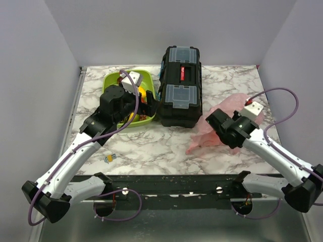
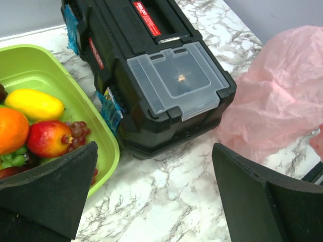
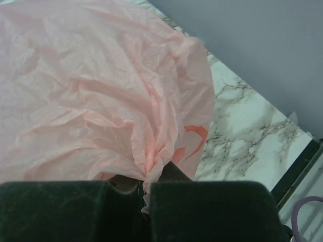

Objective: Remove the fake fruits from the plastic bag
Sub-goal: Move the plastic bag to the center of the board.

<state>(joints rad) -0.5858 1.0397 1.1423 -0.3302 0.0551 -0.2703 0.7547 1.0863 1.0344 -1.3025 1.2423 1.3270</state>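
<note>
Your right end effector is clamped tight on a pinched fold of the pink plastic bag, which lies crumpled on the table beside the black toolbox. Your left end effector is spread wide and holds nothing. It is well above the table, near the lime-green tray, where the fake fruits sit.

arms: white links, black joints | cables: purple | pincer pads: black wedges
</note>
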